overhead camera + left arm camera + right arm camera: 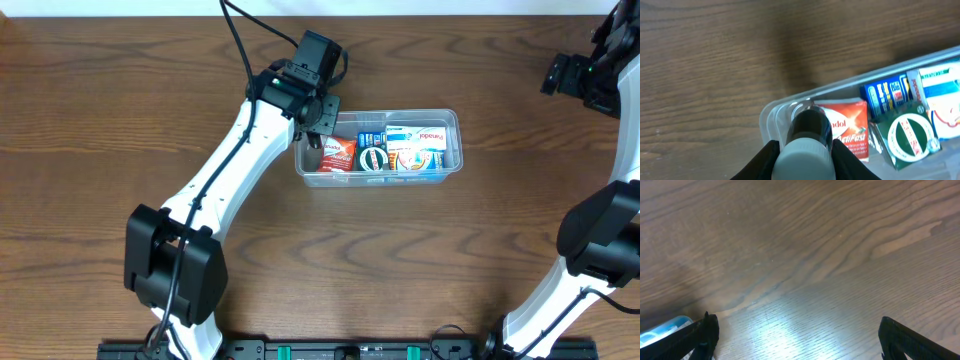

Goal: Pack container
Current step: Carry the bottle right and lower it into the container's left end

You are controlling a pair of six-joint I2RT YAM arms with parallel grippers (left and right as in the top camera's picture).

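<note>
The clear plastic container [452,118] lies on the wood table, right of centre, with several small boxes in it. In the left wrist view its left corner [771,118] shows, with a red box [850,125], a blue box [885,94] and a green round-label item [907,134] inside. My left gripper [802,160] is shut on a dark bottle with a white cap [807,132] and holds it over the container's left end [312,140]. My right gripper [797,340] is open and empty above bare wood, at the far right edge in the overhead view [590,75].
The left arm [230,170] runs diagonally from the front left to the container. A blue and white thing [662,327] shows at the lower left of the right wrist view. Bare wood lies around the container.
</note>
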